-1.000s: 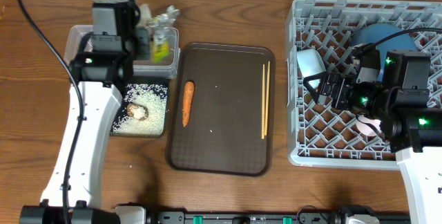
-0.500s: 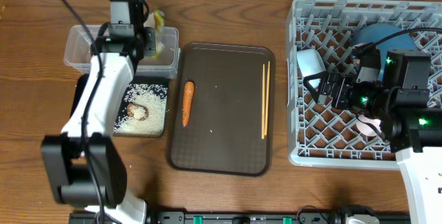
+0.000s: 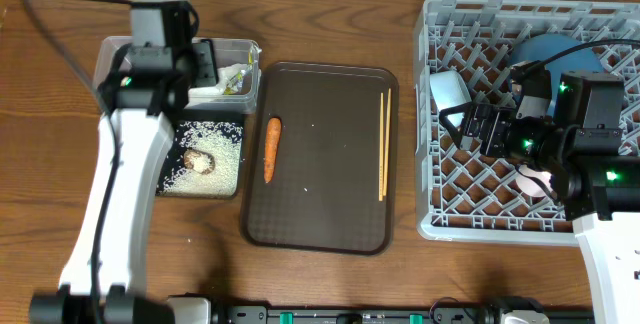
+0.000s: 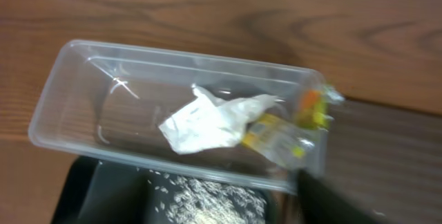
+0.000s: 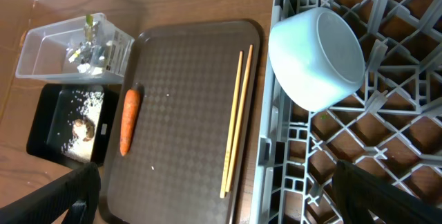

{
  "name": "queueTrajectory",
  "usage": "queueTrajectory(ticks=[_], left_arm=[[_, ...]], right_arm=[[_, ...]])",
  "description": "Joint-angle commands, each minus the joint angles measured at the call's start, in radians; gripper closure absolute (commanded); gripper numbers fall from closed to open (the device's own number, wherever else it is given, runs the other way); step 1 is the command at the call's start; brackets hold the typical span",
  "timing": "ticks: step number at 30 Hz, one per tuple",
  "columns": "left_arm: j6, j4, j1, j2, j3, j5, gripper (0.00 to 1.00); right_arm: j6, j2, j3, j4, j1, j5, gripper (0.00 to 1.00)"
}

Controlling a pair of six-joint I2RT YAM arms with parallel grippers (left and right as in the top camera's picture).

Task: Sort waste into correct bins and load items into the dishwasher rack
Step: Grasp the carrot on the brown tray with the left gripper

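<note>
Yellow-green wrapper (image 4: 278, 135) now inside clear tub (image 4: 79, 89), beside napkin (image 4: 207, 122)

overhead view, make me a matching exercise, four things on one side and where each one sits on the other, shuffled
Things:
1 carrot
2 white napkin
3 rice grains
4 white bowl

Places:
A dishwasher rack
B black tray
C brown serving tray
D clear tub

Pairs: 1-C; 2-D; 3-B; 4-A
</note>
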Motion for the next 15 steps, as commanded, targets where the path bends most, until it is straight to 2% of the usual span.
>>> queueTrajectory(ticks=[1, 3, 8, 11, 15], left_arm=[[-0.020, -0.072, -0.005, -0.012, 0.009, 0.154, 0.76], [-0.019, -0.151, -0.023, -0.007, 0.009, 0.201, 0.75], [-0.016, -0.314, -0.135, 0.018, -0.029, 0.209, 0.46], [-0.016, -0.288, -0.224, 0.040, -0.114, 0.198, 0.40], [-0.017, -0.152, -0.319, 0.083, -0.232, 0.107, 0.35]], right_arm=[[-0.013, 0.001, 0.014, 0.005, 0.024, 0.000, 0.01], [-0.013, 0.001, 0.014, 0.002, 0.024, 0.000, 0.01], [-0.014, 0.001, 0.014, -0.002, 0.024, 0.000, 0.01], [-0.013, 0.001, 0.014, -0.002, 0.024, 0.000, 0.01], [-0.013, 0.001, 0.014, -0.002, 0.024, 0.000, 0.01]])
